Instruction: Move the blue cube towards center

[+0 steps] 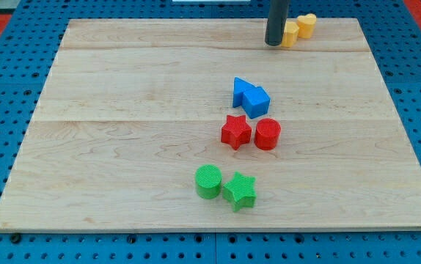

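Note:
The blue cube [257, 100] lies right of the board's middle, touching a blue triangular block [241, 89] on its upper left. My tip [273, 43] stands near the board's top edge, well above the blue cube and touching the left side of a yellow block [290, 34].
A yellow heart block [306, 25] sits right of the first yellow block at the top edge. A red star [235, 131] and a red cylinder [267, 134] lie just below the blue cube. A green cylinder [208, 182] and a green star [240, 191] lie near the bottom. The wooden board [122, 132] rests on a blue pegboard.

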You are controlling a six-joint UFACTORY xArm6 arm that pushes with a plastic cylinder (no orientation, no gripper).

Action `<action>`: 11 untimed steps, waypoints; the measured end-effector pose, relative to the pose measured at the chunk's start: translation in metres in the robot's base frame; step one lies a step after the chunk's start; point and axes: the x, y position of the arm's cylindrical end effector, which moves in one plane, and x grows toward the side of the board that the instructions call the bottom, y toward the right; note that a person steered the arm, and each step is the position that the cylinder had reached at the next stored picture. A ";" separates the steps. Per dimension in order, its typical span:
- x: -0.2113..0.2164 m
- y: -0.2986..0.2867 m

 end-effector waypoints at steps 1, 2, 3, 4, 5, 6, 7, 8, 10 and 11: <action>0.019 0.000; 0.057 0.001; 0.098 0.010; 0.143 0.012; 0.165 0.012; 0.165 -0.045; 0.163 -0.062; 0.151 -0.033; 0.103 -0.077; 0.098 -0.130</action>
